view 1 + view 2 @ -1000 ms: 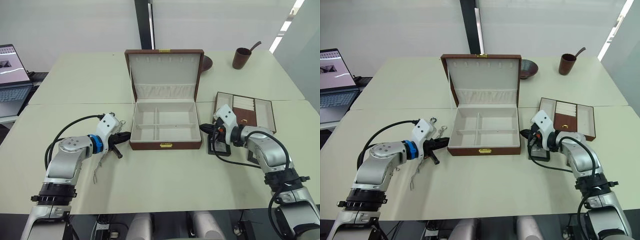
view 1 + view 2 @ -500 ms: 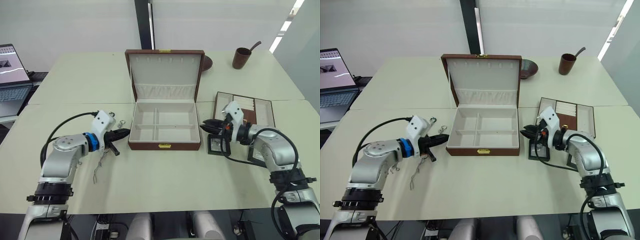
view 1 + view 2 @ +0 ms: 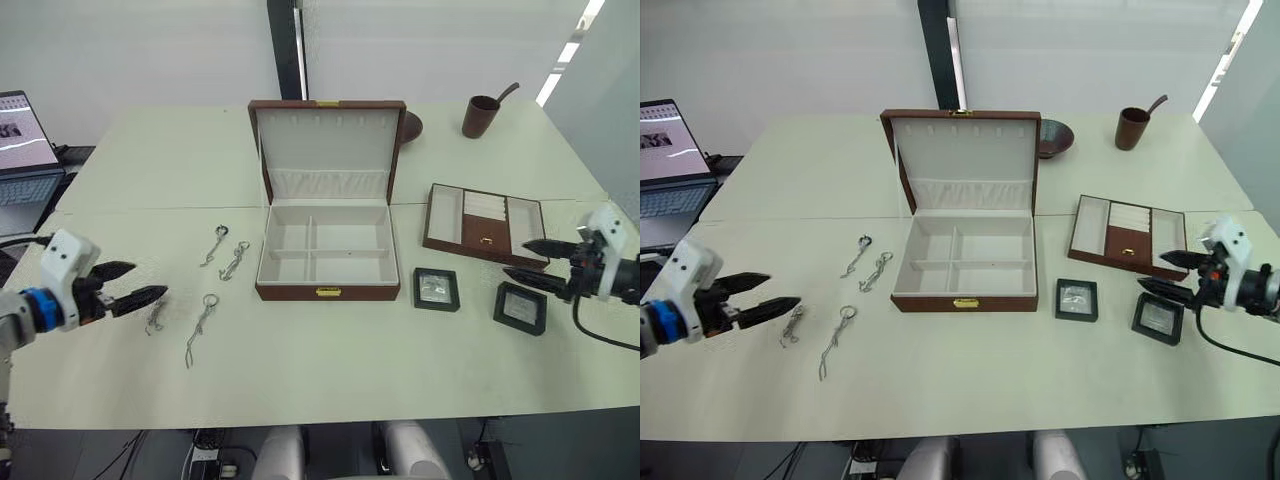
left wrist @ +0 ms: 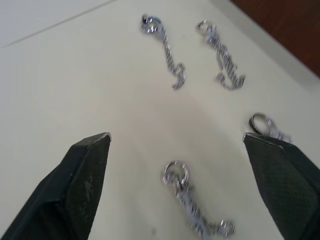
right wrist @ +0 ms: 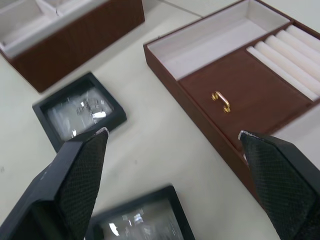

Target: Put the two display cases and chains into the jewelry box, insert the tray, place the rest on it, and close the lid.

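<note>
The jewelry box (image 3: 328,256) stands in the middle of the table, its lid (image 3: 328,148) upright and its cream compartments empty. The tray (image 3: 486,224) lies to its right. Two display cases (image 3: 437,289) (image 3: 520,306) lie in front of the tray. Several chains (image 3: 215,243) (image 3: 235,259) (image 3: 155,316) (image 3: 200,326) lie left of the box. My left gripper (image 3: 150,279) hovers open at the far left, just left of the chains (image 4: 197,210). Beyond the right-hand case (image 5: 145,222), my right gripper (image 3: 514,258) is open at the far right, holding nothing.
A laptop (image 3: 20,150) sits at the far left edge. A brown cup (image 3: 483,115) with a spoon stands at the back right, and a dark bowl (image 3: 412,124) behind the lid. A seam (image 3: 150,208) runs across the table behind the chains.
Both arms have swung outward from beside the box to the table's far sides. Both grippers have gone from shut to open. The cases and chains now lie uncovered.
</note>
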